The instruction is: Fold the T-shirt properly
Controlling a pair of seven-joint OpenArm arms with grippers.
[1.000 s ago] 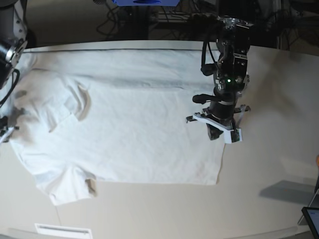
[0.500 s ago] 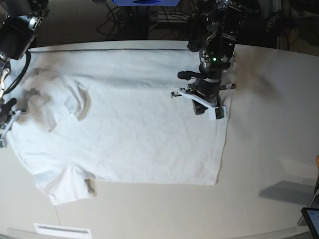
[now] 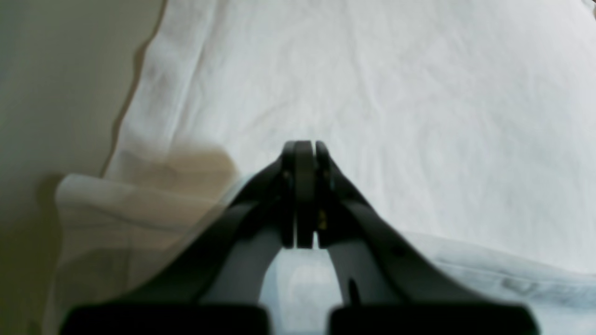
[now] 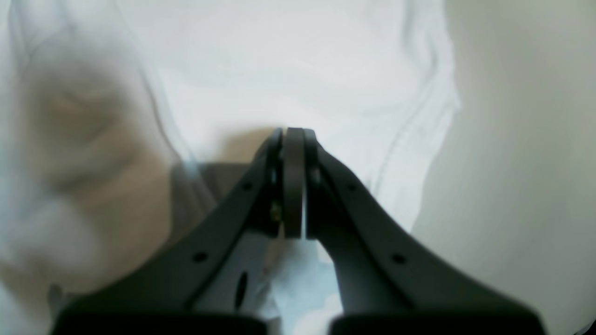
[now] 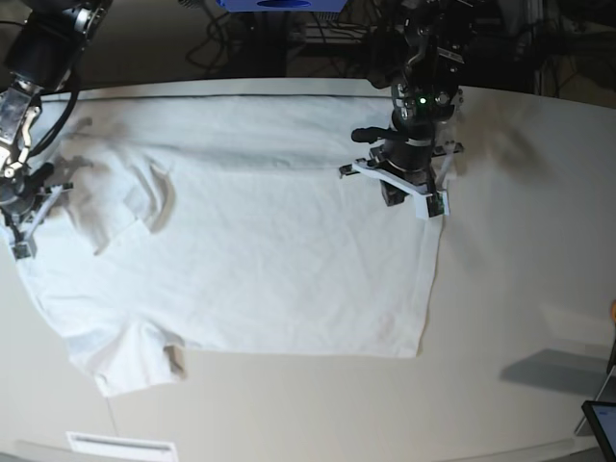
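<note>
Off-white tabletop [image 5: 520,289] fills most of the base view, with dark cables and equipment along the far edge and a blue shape at top centre (no writing on it can be read). On the table the T-shirt [image 5: 260,250] lies partly folded, wrinkled, its sleeves toward that view's left and its bottom hem toward the right. No print shows on the cloth, and no label can be made out.

The left gripper [image 5: 404,195] stands over the hem end near the shirt's far corner. In its wrist view the left gripper [image 3: 300,195] has its dark jaws pressed together — pale, blurred cloth lies beneath and around them, but whether any is pinched I cannot tell.

The right gripper [image 5: 21,226] sits at the sleeve end, by the table's left edge in the base view. Its wrist view shows the right gripper [image 4: 293,186] likewise closed tight above rumpled shirt cloth, with bare tabletop to one side. A green light glows on the left arm.
</note>
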